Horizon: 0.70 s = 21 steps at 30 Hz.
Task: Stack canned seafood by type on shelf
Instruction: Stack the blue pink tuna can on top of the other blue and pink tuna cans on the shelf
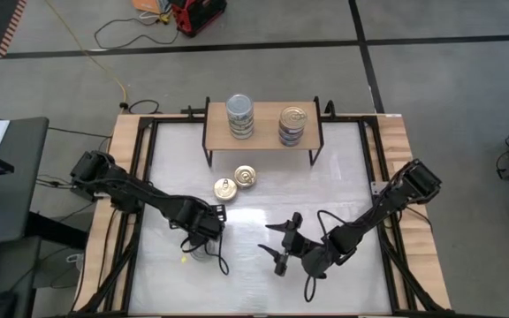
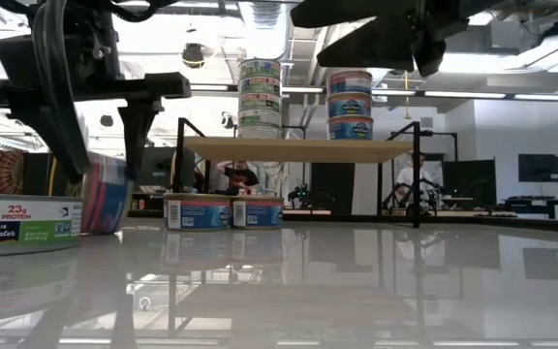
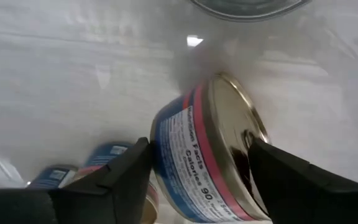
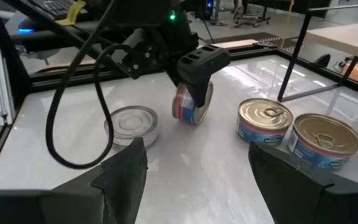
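Observation:
The shelf [image 1: 263, 134] stands at the table's far side. It carries one stack of silver-lidded canned seafood tins [image 1: 239, 115] and one stack of gold-lidded tins [image 1: 292, 124]. Two gold-lidded tins [image 1: 225, 187] [image 1: 246, 177] sit flat on the table in front of it. My left gripper [image 1: 203, 237], near the front left, is part open around a blue-and-pink tin [image 3: 197, 168] turned on its edge. A silver-lidded tin [image 4: 132, 121] lies flat beside it. My right gripper [image 1: 279, 246] hovers open at the front centre, with nothing between its fingers. My left gripper straddles the tin across its two flat ends, not yet pinching. One finger [image 3: 272, 165] is at the lid [image 3: 229, 124]; the other [image 3: 126, 168] is at the bottom end, which is hidden. The fingers come from above, pointing steeply down. The tin stands tilted on edge, its lower rim [image 4: 190, 119] at the tabletop; whether it touches, I cannot tell.
The shelf's black legs [image 4: 294, 56] stand behind the two gold tins [image 4: 265, 121] [image 4: 325, 140]. Cables trail from both arms over the table [image 4: 73, 124]. The two gold tins sit on the white tabletop [image 1: 263, 208] between the grippers and the shelf.

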Each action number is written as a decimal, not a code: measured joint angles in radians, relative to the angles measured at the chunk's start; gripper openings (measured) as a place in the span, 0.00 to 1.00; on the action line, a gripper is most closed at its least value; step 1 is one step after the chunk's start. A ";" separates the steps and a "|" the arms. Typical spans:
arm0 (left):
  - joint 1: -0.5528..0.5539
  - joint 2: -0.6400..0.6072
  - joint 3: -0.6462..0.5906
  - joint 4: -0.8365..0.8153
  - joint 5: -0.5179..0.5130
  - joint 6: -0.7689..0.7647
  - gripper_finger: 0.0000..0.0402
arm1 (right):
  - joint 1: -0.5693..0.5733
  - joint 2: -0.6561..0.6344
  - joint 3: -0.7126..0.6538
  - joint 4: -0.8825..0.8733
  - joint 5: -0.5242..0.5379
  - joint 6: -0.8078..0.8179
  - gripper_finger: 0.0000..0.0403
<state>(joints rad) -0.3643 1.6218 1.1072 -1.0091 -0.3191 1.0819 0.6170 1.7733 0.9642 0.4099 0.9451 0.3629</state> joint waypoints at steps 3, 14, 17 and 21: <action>0.009 0.000 0.000 -0.023 -0.001 -0.031 0.58 | -0.002 0.000 0.000 0.003 0.000 -0.031 0.76; 0.018 -0.001 0.005 -0.021 -0.056 -0.321 0.59 | -0.011 0.000 0.000 0.037 -0.005 -0.138 0.76; 0.025 -0.001 0.005 -0.032 -0.042 -0.369 0.64 | -0.020 0.000 0.000 0.049 -0.023 -0.170 0.76; 0.042 -0.001 0.005 -0.043 -0.016 -0.387 0.68 | -0.035 0.000 0.000 0.051 -0.058 -0.178 0.76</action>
<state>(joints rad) -0.3224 1.6211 1.1118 -1.0520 -0.3347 0.6952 0.5820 1.7733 0.9642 0.4605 0.8870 0.1852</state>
